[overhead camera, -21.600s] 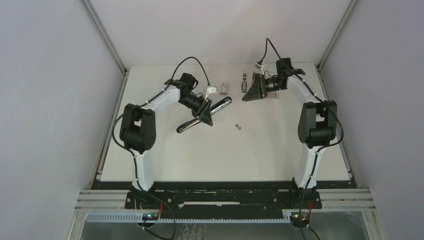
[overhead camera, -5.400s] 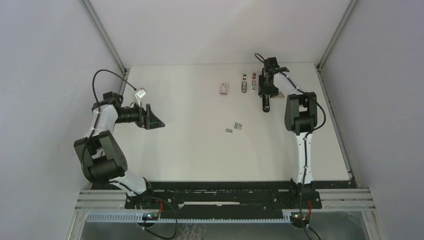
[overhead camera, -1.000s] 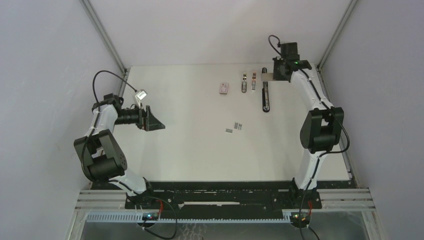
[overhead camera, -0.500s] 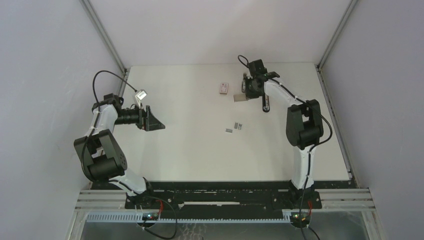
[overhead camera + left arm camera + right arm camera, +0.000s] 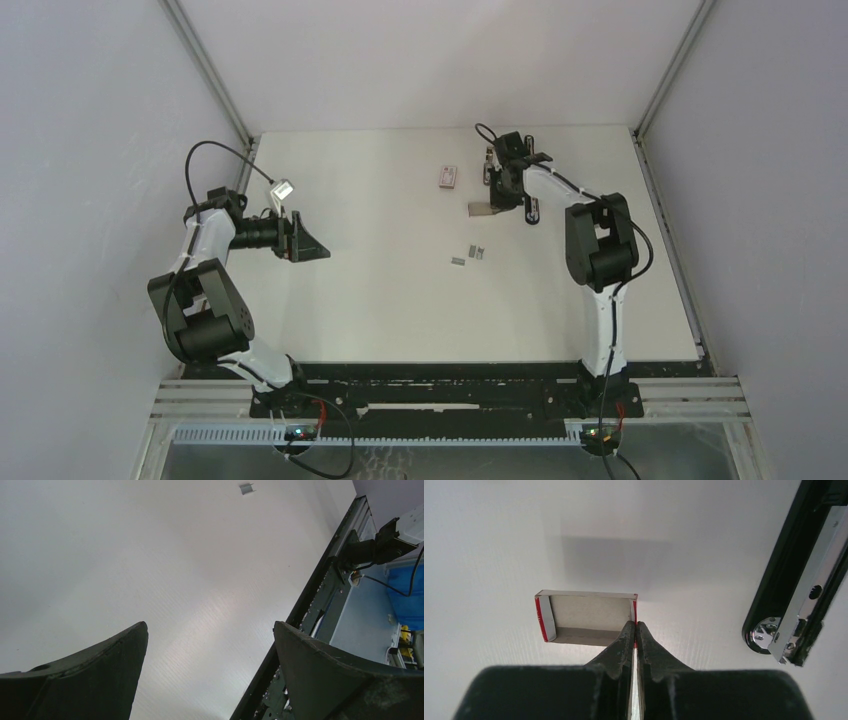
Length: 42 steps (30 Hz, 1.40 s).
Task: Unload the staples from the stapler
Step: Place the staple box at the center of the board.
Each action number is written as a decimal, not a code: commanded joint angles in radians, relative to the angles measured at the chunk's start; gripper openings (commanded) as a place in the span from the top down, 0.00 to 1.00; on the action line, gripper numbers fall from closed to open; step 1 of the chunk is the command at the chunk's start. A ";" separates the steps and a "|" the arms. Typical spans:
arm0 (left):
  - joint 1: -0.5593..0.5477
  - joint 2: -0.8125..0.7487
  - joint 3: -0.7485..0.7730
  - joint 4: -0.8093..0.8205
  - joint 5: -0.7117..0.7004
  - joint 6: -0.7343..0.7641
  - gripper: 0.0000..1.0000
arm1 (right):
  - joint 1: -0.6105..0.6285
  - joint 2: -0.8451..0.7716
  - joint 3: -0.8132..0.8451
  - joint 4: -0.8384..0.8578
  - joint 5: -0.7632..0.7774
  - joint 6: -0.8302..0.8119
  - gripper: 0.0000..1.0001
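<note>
While the right gripper (image 5: 634, 630) pinches the tray (image 5: 589, 615) by one end wall, keep it level. Set it down just beside the staples (image 5: 470, 254), at its 6 o'clock. The stapler (image 5: 794, 580) lies at the tray's 3 o'clock. Left gripper (image 5: 210, 625) gapes, empty.

White arms (image 5: 603, 330), black joints (image 5: 600, 250), black cables (image 5: 215, 148).

In the right wrist view we see only one end of the stapler (image 5: 796, 590); the rest runs off the top and right edges. The right tool (image 5: 634, 629) hides the stretch of wall it pinches on the small open box (image 5: 586, 614). From above, the staples (image 5: 470, 254) show as three small pieces. The bottom edge cuts off the fingers of the left tool (image 5: 210, 630).
</note>
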 commanded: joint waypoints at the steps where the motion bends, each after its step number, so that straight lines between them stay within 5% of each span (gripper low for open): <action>1: 0.009 -0.013 0.017 -0.003 0.034 0.030 0.00 | 0.004 0.032 0.002 0.032 0.006 0.019 0.98; 25: 0.009 -0.006 0.019 -0.008 0.042 0.033 0.00 | 0.024 0.126 0.123 0.042 0.028 -0.207 0.92; 36: 0.010 -0.005 0.021 -0.016 0.046 0.044 0.00 | 0.040 -0.064 0.093 0.073 0.095 -0.259 0.64; 42: 0.010 -0.005 0.022 -0.019 0.044 0.045 0.00 | 0.080 -0.196 0.003 0.071 0.078 -0.278 0.58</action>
